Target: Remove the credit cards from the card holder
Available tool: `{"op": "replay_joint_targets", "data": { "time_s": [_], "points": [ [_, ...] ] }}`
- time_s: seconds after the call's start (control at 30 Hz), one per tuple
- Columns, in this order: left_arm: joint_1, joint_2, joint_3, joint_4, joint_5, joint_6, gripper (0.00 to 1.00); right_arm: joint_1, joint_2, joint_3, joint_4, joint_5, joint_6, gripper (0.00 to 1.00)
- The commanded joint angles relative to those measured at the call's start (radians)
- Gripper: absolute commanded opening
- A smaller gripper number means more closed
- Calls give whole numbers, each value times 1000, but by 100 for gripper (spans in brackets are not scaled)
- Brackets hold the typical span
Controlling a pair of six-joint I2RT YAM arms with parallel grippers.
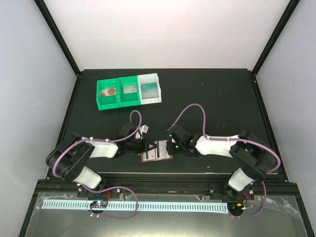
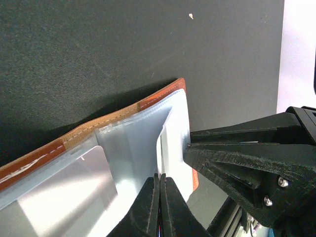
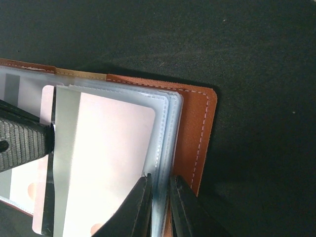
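The brown card holder (image 1: 148,157) lies open on the black table, near the front edge, between both grippers. My left gripper (image 2: 160,177) is shut on the thin edge of a credit card (image 3: 113,158), a pale pink card with a grey stripe that lies over the clear pocket leaves. Its fingers (image 3: 24,138) reach that card's left edge. My right gripper (image 3: 159,180) is shut on the right edge of the clear pockets, beside the holder's brown cover (image 3: 195,128). Another greyish card (image 2: 64,192) shows inside a pocket. From above the left gripper (image 1: 149,146) and right gripper (image 1: 169,147) meet over the holder.
Two green bins (image 1: 118,93) and a white bin (image 1: 149,89) stand in a row at the back of the table, each with a small item inside. The right gripper's fingers (image 2: 237,158) fill the right of the left wrist view.
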Motion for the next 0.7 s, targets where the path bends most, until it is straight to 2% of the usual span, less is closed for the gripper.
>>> {"op": "replay_joint_targets", "data": {
  "time_s": [0.0,0.37,0.67],
  "points": [
    [12,-23,4,-69,-1,41,1,-4,41,-25,-50,21,5,10],
    [46,-118,-19,-140,-26,49,1,-3,42,-10,-71,35,2,10],
    [79,-214,10,-292,-76,86,2,-4,10,27,-108,49,-30,14]
  ]
}}
